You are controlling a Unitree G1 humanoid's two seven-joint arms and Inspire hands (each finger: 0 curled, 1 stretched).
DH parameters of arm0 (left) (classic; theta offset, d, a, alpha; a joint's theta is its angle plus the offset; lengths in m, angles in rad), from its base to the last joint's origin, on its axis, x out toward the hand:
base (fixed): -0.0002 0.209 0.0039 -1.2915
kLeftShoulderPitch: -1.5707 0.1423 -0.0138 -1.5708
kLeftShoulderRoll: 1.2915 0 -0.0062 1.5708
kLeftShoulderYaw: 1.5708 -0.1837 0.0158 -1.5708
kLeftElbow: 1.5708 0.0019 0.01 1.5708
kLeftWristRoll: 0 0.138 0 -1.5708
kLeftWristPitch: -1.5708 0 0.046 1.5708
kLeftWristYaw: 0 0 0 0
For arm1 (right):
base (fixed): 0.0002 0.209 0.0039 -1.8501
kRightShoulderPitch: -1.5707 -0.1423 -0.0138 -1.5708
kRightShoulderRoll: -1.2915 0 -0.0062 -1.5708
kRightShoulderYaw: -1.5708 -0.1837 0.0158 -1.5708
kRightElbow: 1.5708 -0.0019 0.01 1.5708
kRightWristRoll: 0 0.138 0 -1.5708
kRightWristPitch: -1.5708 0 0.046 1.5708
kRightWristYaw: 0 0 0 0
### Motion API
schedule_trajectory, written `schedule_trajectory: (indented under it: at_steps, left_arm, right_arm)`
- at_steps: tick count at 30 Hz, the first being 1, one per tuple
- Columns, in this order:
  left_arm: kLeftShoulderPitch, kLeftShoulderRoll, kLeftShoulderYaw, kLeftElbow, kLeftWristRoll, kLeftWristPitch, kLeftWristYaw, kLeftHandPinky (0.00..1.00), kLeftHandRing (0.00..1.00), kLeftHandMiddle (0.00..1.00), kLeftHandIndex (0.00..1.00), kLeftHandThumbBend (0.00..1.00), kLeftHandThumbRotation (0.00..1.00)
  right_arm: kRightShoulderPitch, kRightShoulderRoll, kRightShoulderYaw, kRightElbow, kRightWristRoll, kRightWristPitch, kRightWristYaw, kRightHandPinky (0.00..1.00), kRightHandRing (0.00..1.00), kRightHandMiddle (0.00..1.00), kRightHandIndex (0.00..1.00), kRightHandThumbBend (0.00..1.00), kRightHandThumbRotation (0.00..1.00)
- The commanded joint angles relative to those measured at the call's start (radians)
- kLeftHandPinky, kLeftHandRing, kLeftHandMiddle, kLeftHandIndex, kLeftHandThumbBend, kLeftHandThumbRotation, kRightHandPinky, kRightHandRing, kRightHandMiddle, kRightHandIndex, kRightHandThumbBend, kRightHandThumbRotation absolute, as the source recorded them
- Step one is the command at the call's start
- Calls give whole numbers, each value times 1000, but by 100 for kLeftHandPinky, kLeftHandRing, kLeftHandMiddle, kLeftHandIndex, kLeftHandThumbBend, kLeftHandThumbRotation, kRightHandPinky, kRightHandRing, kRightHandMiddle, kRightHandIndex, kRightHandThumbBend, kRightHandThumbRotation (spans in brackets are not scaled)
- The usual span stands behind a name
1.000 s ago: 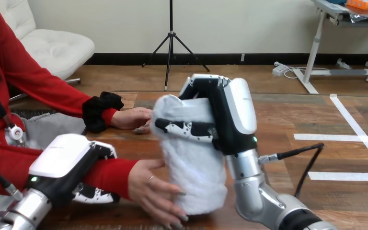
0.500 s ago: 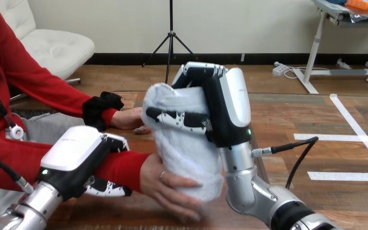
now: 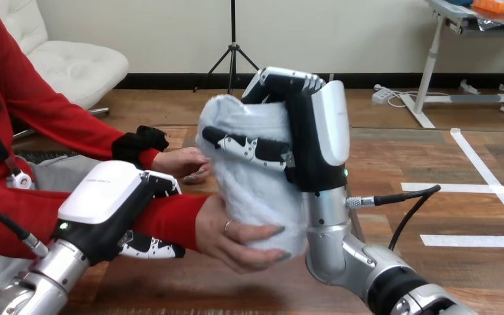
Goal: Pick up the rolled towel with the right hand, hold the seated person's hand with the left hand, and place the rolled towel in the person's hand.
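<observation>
The rolled white towel (image 3: 252,174) stands upright at the middle, above the table. My right hand (image 3: 308,141) is shut on it, fingers and thumb wrapped round its upper half. The person's hand (image 3: 233,233) cups the towel's lower end from below, fingers curled under it. My left hand (image 3: 115,210) is shut on the person's forearm, just behind the wrist on the red sleeve (image 3: 167,220), with fingers curling beneath it. A second hand of the person (image 3: 182,162) rests on the table behind the towel.
The wooden table (image 3: 394,216) stretches to the right with white tape lines (image 3: 492,180) on it. A black cable (image 3: 400,197) runs from my right wrist.
The person's hand has closed further under the towel's bottom end. My right hand and towel have lifted slightly. My left hand has stayed on the forearm and shifted a little up and right.
</observation>
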Motion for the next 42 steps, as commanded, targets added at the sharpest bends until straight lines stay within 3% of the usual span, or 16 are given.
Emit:
schedule_trajectory:
  at_steps: [1,17,32,38,42]
  left_arm:
    - [-78,-31,16,-87,-20,2,-6,33,35,42,44,79,8]
    - [-74,-52,21,-102,-25,10,-22,33,36,42,45,79,8]
    - [-65,-56,26,-112,-19,14,-19,33,36,42,45,80,7]
    - [-62,-55,28,-112,-22,11,-18,37,40,45,47,80,9]
    - [-58,-54,29,-110,-26,6,-16,44,46,51,53,83,12]
  right_arm:
    - [-120,57,19,-66,-10,-1,-46,12,15,21,23,75,0]
    - [-124,83,40,-55,-21,2,-133,11,15,21,22,76,0]
    - [-116,76,64,-45,-43,24,-210,11,15,21,21,76,0]
    - [-106,72,62,-38,-27,8,-198,12,17,23,24,77,0]
    - [-96,66,59,-34,-9,-14,-165,18,23,31,34,78,1]
